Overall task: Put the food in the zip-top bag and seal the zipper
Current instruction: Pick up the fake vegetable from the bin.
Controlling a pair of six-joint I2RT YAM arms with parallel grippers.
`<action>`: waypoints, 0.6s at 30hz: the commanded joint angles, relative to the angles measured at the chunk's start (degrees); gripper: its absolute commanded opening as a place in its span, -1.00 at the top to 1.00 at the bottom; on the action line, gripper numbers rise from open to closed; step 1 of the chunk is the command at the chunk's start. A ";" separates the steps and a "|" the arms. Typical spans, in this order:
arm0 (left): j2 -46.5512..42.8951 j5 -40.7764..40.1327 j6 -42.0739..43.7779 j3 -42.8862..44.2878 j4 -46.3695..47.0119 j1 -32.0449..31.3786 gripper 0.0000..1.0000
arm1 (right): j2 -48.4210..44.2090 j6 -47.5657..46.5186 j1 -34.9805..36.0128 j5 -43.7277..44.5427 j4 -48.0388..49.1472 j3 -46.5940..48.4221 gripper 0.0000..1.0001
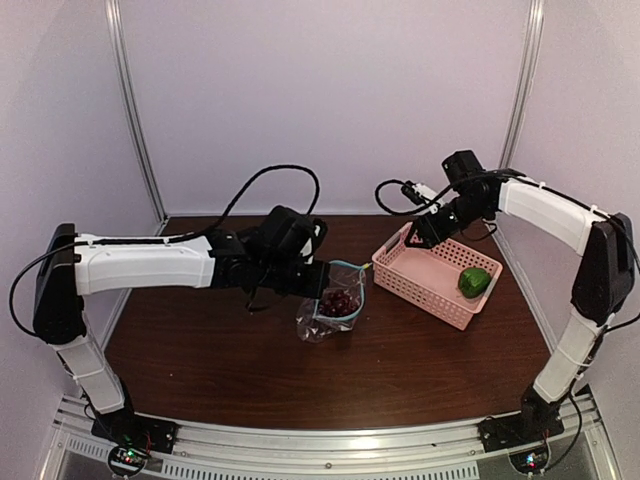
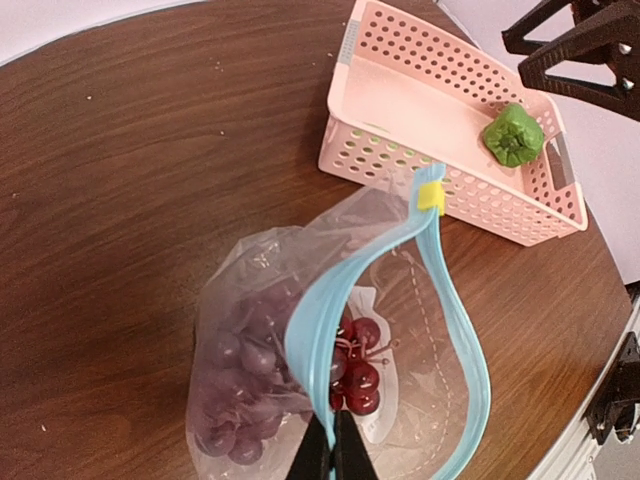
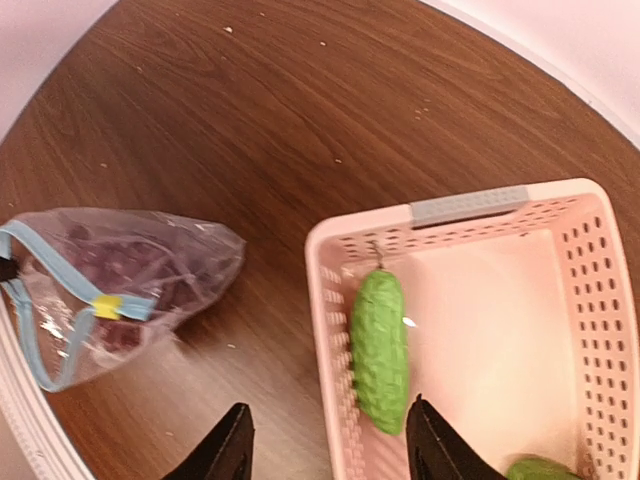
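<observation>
Left pincer (image 2: 329,455) pinching zipper (image 2: 305,345) — grapes (image 2: 355,380) bagged; right pincer (image 3: 328,445) wide over green vegetable (image 3: 380,350).

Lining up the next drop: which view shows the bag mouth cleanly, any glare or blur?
Left wrist: zip-top bag mouth sharp, zipper clear, little glare, grapes visible. Right wrist: bag crowded against the left edge. Top external: soft, bag tiny.

A pink perforated basket (image 1: 415,292) sits right of centre on a dark brown wooden table (image 1: 250,380), turned at an angle to the table's edges. The right wrist view shows a grey strip (image 3: 468,205) on its rim. Pale walls (image 1: 330,100) with metal posts (image 1: 135,110) fill the upper frame. A metal rail (image 1: 330,440) runs along the bottom.
</observation>
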 commanded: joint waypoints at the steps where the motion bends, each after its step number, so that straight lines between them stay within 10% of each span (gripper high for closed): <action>1: -0.29 2.14 1.31 -1.79 1.71 0.03 1.00 | 4.21 -14.15 -2.61 4.68 -5.45 -0.15 -0.11; 18: -3.55 2.62 -0.42 -6.94 4.90 0.04 1.00 | 23.16 -19.85 -3.28 3.57 -6.12 5.95 -0.08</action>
